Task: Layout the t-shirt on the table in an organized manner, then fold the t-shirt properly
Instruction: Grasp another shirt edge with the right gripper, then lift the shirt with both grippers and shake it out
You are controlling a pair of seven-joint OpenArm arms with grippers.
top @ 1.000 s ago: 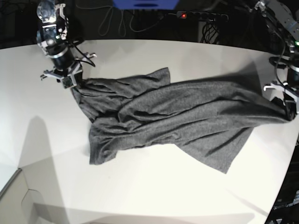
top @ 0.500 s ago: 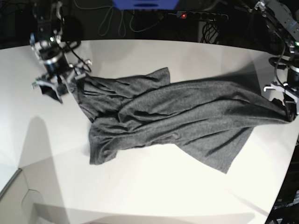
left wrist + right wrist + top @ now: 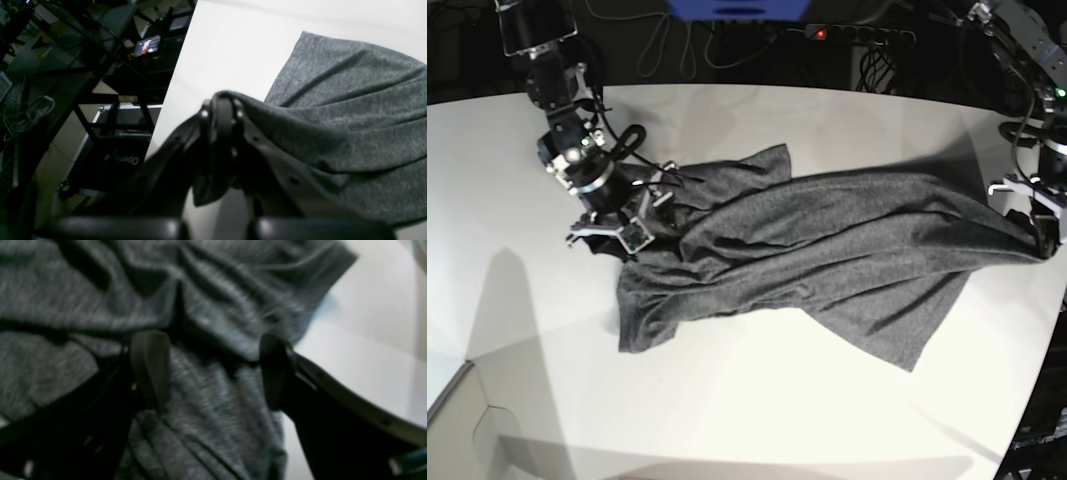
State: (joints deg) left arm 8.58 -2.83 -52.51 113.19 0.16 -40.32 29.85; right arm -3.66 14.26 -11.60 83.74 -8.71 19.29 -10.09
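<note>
The dark grey t-shirt (image 3: 827, 240) lies wrinkled and stretched sideways across the white table (image 3: 757, 400). My left gripper (image 3: 1039, 228) is at the table's right edge, shut on the shirt's right end. The left wrist view shows a fold of t-shirt (image 3: 350, 116) pinched between the closed tips of the left gripper (image 3: 222, 110). My right gripper (image 3: 625, 228) hovers low over the shirt's bunched left part. In the right wrist view the right gripper (image 3: 211, 370) is open, its fingers (image 3: 150, 366) apart over creased t-shirt (image 3: 206, 306), nothing held. Table (image 3: 367, 350) shows at the right.
A power strip with a red light (image 3: 857, 34), cables and a blue object (image 3: 737, 8) sit behind the table's far edge. The curved table edge runs close to my left gripper. Beyond that edge stands a black case on a rack (image 3: 120, 156).
My right gripper has let go of the shirt's left end, opened, and swung down and right over the shirt's bunched left part. The left gripper has kept its hold and place.
</note>
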